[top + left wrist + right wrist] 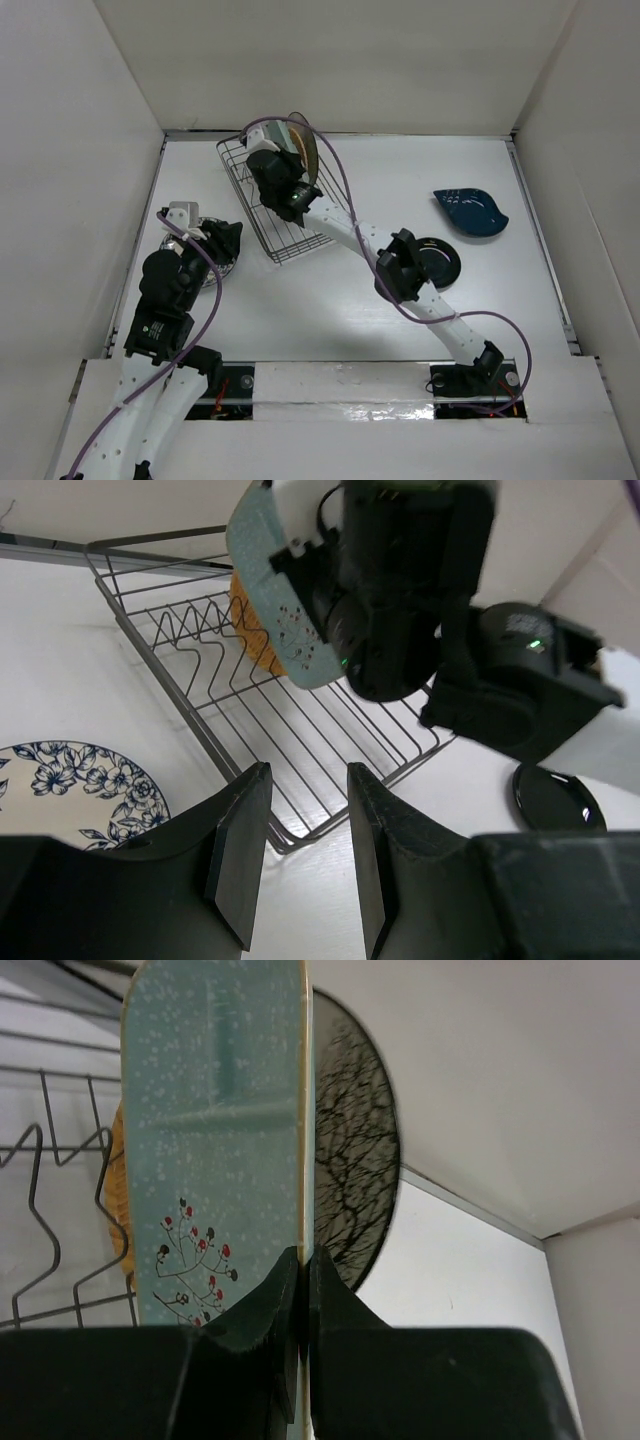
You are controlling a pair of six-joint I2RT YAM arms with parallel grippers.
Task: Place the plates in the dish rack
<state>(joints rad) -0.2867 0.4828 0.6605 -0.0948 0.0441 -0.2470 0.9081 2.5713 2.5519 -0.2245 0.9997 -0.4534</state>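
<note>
We count six plates and one rack [265, 215]: right gripper [303, 1270] pinching the mint plate [210, 1140] upright over the rack, beside the beige plate [355, 1180] and orange plate [117, 1190] standing there; black plate [440, 262], blue plate [470, 212] and floral plate [80, 790] flat on the table [400, 330]; left gripper [300, 860] fingers spread, empty.

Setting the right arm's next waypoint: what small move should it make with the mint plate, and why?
Probably ease the mint plate down between the prongs before releasing. The right gripper is shut on its rim, holding it upright over the dish rack beside the orange plate, and it looks not yet seated.
</note>
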